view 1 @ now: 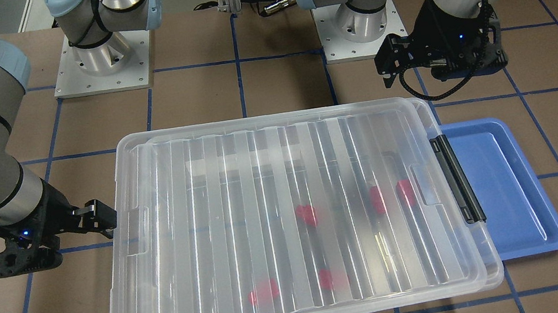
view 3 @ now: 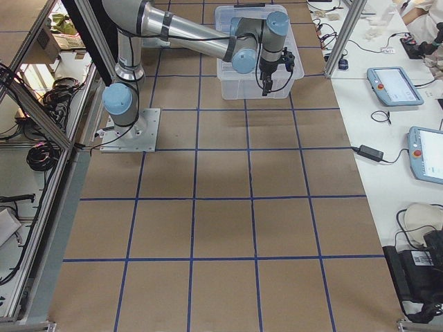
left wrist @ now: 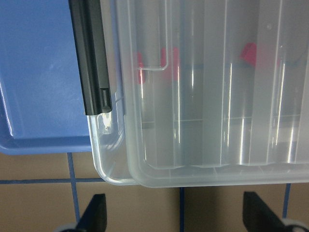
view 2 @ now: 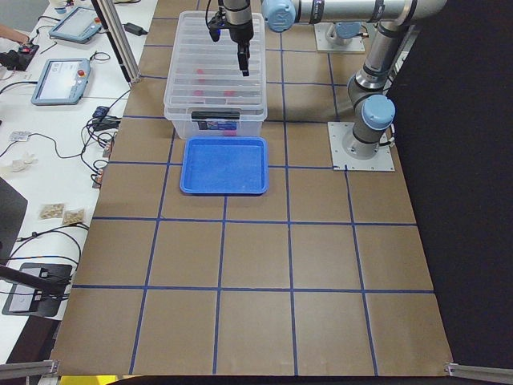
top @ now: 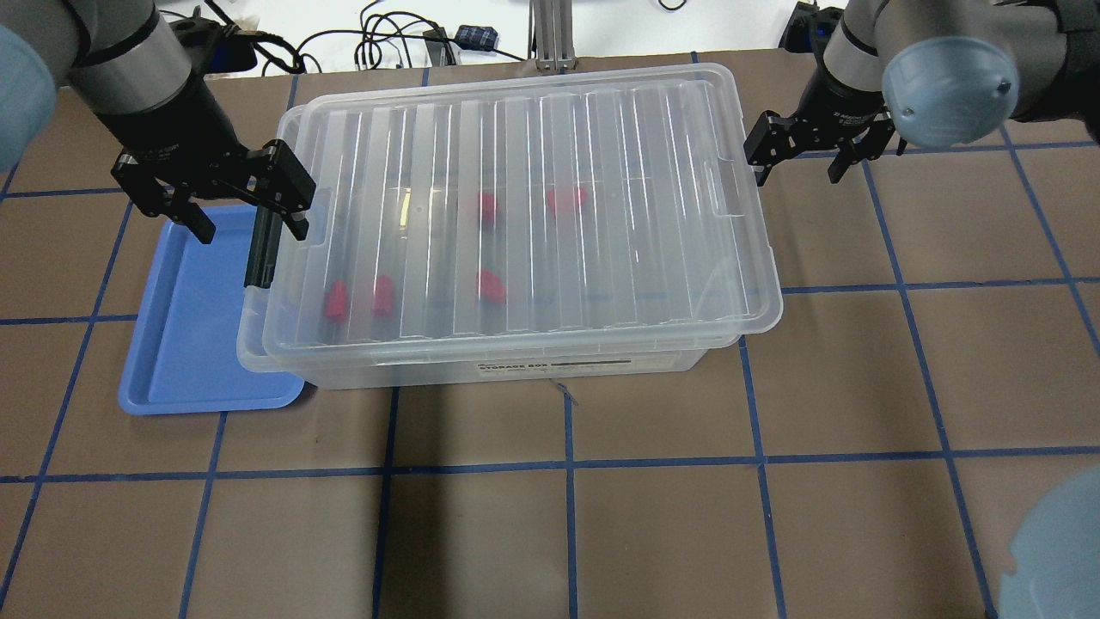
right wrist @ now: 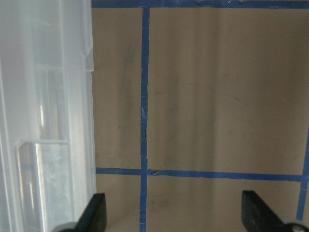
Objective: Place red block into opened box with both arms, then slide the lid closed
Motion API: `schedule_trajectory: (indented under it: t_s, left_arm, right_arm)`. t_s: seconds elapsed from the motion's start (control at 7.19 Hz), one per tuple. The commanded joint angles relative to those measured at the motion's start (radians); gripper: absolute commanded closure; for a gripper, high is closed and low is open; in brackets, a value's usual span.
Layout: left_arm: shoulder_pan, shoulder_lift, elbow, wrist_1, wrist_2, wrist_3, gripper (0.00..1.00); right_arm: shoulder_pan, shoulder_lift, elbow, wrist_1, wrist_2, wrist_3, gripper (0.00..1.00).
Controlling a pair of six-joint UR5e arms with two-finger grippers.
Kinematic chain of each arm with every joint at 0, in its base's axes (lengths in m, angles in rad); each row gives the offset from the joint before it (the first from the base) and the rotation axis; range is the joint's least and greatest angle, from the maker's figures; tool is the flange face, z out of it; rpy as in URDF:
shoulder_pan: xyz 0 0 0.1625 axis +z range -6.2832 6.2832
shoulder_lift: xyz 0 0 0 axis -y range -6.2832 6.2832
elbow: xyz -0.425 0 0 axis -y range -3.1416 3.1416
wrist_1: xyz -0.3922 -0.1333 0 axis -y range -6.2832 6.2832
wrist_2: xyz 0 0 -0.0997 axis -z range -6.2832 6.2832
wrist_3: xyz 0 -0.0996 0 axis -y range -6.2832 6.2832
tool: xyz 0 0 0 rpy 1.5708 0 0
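The clear box (top: 524,368) stands mid-table with the ribbed lid (top: 524,215) lying on it, shifted slightly toward my right side. That leaves the black-clipped end (top: 258,249) peeking out. Several red blocks lie inside under the lid, as the front view (view 1: 306,215) also shows. My left gripper (top: 245,206) hangs open above the clip end, holding nothing; the left wrist view (left wrist: 176,217) looks down on that box corner (left wrist: 108,169). My right gripper (top: 799,163) is open and empty just beside the lid's other short end (right wrist: 58,121).
A blue tray (top: 189,344) lies against the box's clip end, with nothing in it. Brown table with blue tape lines (top: 567,464) surrounds the box. Cables (top: 395,43) lie along the far edge.
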Motion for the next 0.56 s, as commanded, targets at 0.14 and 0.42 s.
schedule_trajectory:
  t_s: [0.14, 0.42]
  left_arm:
    - [0.0, 0.0, 0.0, 0.001, 0.0, 0.001, 0.0]
    - [0.0, 0.0, 0.0, 0.001, 0.0, 0.001, 0.0]
  right_arm:
    - [0.003, -0.093, -0.135, 0.175, -0.014, 0.019, 0.0]
    - [0.084, -0.183, -0.155, 0.265, -0.017, 0.187, 0.0]
